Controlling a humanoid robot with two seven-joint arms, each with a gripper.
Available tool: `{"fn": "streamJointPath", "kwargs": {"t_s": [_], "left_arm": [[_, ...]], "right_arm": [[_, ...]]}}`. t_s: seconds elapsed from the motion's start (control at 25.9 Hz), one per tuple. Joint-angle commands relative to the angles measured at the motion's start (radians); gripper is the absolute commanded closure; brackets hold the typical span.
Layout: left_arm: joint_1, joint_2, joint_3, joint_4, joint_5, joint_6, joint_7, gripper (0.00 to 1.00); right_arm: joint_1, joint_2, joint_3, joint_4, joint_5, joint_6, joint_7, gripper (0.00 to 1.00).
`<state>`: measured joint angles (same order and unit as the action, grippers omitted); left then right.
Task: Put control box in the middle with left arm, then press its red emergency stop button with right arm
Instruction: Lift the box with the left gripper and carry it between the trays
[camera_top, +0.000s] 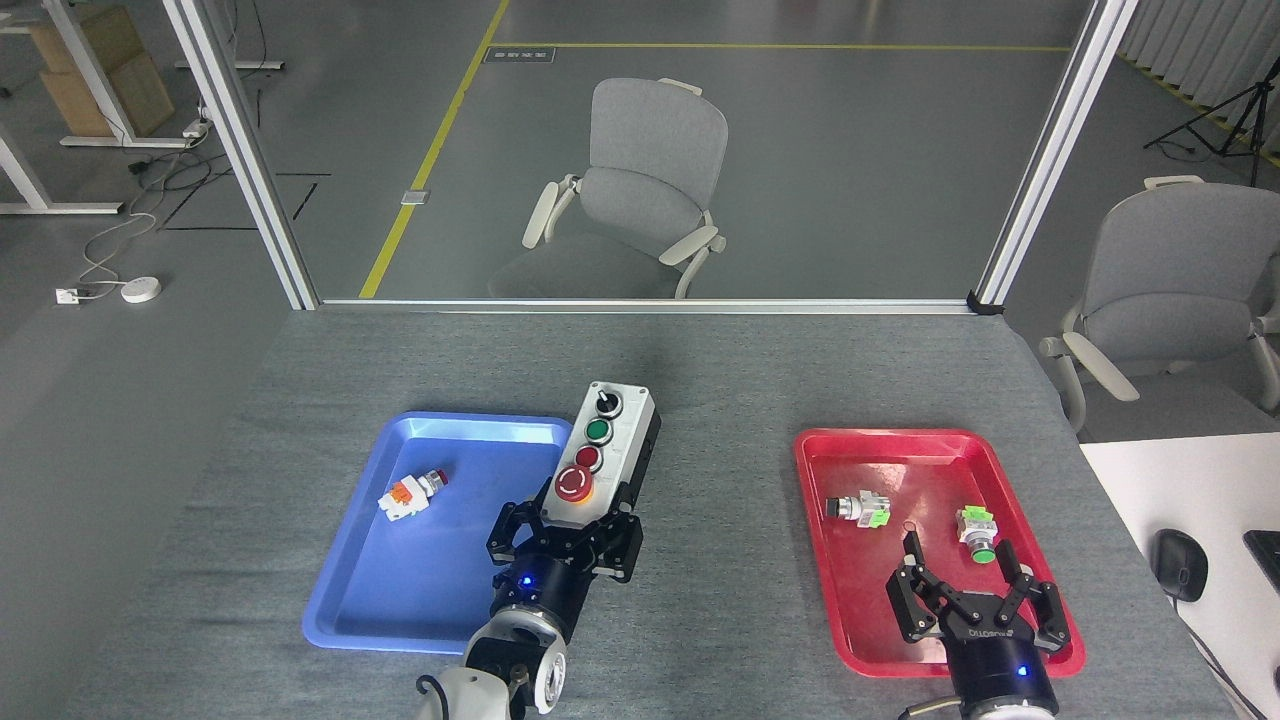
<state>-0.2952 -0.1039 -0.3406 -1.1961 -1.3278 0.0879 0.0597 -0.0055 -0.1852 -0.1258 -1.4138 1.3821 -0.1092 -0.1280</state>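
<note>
Over the right edge of the blue tray (360, 590), the left gripper (566, 532) pinches the near end of the box (605, 455), its black fingers (507, 528) pressed against both long sides. That box overlaps the tray's right rim, its far end reaching out past the rim toward the bare felt (715, 500) between the two trays. It is lifted off the surface. Along its grey top run a black knob (606, 401), a green button (598, 431), a dark red button (587, 457) and the e-stop (573, 483), the last nearest the gripper. Inside the blue tray, left of the box, lies a small orange-white part (409, 493) with a red tip.

Well to the right of the blue tray, the right gripper (967, 590) hovers over the near end of the red tray (830, 600) with its fingers (914, 565) spread and nothing between them. Two small push-button parts (858, 509) (977, 532) lie in that tray beyond it, one with a green cap.
</note>
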Motion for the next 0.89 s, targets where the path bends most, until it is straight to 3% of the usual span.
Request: {"fn": "streamJointPath", "kwargs": {"t_s": [0.0, 0.27, 0.7, 0.73, 0.81, 0.85], "left_arm": [[-0.044, -0.031, -0.092, 0.098, -0.011, 0.030, -0.015, 1.00], [-0.171, -0.036, -0.227, 0.326, -0.016, 0.095, -0.014, 1.00], [-0.197, -0.037, -0.314, 0.428, -0.002, 0.095, -0.020, 1.00], [-0.197, -0.037, -0.316, 0.426, -0.002, 0.096, -0.020, 0.95], [-0.197, -0.037, -0.317, 0.417, -0.005, 0.099, -0.021, 0.52], [-0.197, -0.037, -0.316, 0.411, -0.005, 0.101, -0.021, 0.39]], "right_arm": [[-0.001, 0.000, 0.000, 0.001, -0.003, -0.001, 0.001, 0.01], [-0.001, 0.003, 0.000, -0.001, 0.000, 0.008, 0.001, 0.01], [0.002, 0.004, 0.003, -0.002, -0.002, 0.022, 0.001, 0.01], [0.002, 0.006, 0.003, -0.002, -0.002, 0.022, 0.001, 0.01], [0.002, 0.007, 0.003, -0.002, -0.002, 0.022, -0.001, 0.01], [0.002, 0.009, 0.003, -0.002, -0.002, 0.023, -0.001, 0.01]]}}
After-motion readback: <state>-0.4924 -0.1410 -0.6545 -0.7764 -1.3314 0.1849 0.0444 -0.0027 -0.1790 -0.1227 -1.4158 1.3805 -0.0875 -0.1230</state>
